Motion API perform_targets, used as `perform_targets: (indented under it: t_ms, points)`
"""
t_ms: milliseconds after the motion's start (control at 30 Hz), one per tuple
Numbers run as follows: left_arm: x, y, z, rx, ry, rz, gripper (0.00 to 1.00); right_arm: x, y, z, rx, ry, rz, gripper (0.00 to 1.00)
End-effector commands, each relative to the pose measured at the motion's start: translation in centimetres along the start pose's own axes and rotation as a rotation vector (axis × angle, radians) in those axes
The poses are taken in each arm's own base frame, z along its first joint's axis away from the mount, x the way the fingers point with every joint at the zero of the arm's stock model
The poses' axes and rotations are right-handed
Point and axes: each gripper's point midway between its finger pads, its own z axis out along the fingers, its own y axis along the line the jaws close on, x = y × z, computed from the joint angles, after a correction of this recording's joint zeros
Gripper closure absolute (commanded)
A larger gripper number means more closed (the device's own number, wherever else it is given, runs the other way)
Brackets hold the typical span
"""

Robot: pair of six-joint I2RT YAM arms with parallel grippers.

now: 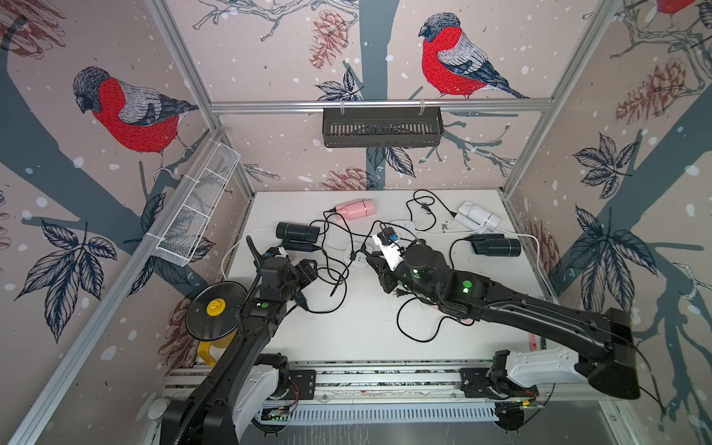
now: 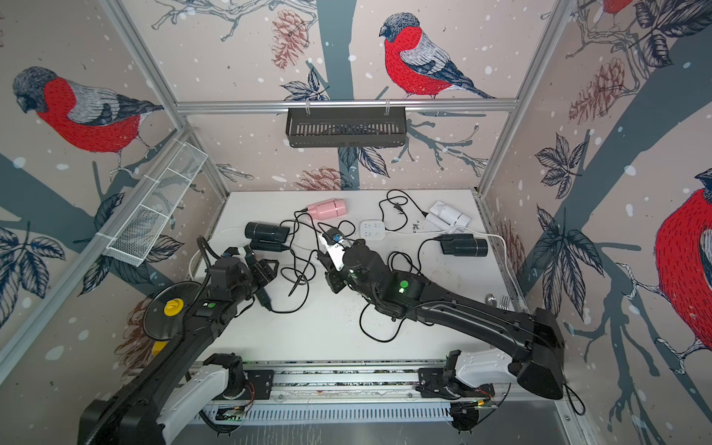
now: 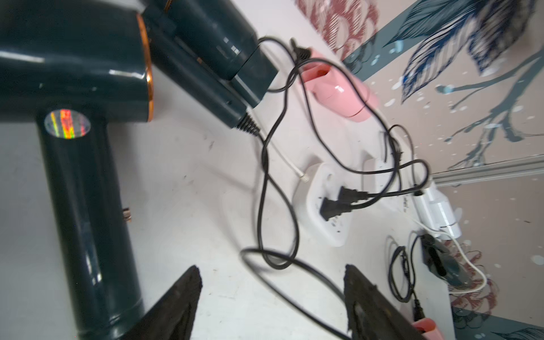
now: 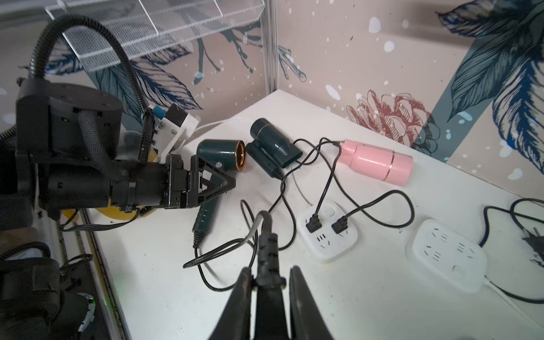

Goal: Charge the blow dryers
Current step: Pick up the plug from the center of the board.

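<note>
Five blow dryers lie in plain sight on the white counter (image 1: 346, 346). A pink dryer (image 1: 356, 208) sits toward the far wall, with a folded dark dryer (image 1: 297, 232) to its left. A white dryer (image 1: 479, 216) and a right-side dark dryer (image 1: 497, 246) lie over by the right wall. An unfolded dark dryer (image 4: 219, 154) lies with its handle just beside the left claw (image 3: 271, 273).

That left claw is spread wide and grasps nothing. A loop of thin black cord (image 3: 294, 265) lies on the counter under the gap between its fingers.

The right claw (image 4: 269, 270) is clenched on a black plug (image 4: 267, 250), pinching the ribbed body so that the cord trails off from it. I cannot tell which dryer this cord belongs to.

Near the plug lies a white power strip (image 4: 326, 244) with two black plugs pushed into it. A second power strip (image 4: 447, 256) lies flat just beside the first. Tangled black cords cross the middle of the counter between the dryers.
</note>
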Motion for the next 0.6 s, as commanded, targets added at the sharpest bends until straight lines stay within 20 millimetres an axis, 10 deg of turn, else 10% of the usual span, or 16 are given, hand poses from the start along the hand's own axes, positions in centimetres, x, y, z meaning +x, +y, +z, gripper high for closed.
perform_targets:
  t_ms: [0, 200, 567]
  points:
    - [-2.3, -3.3, -1.7, 0.134, -0.097, 0.035, 0.24, -3.4, -0.9, -2.2, 0.004, -0.132, 0.021, 0.83]
    - [-3.1, -8.3, -5.0, 0.356, -0.125, 0.119, 0.3, -5.9, -1.3, -4.9, -0.121, -0.241, 0.083, 0.83]
    - [0.8, -14.9, -8.8, 0.732, 0.083, 0.188, 0.43, 0.2, -1.4, -0.1, -0.179, -0.08, 0.123, 0.84]
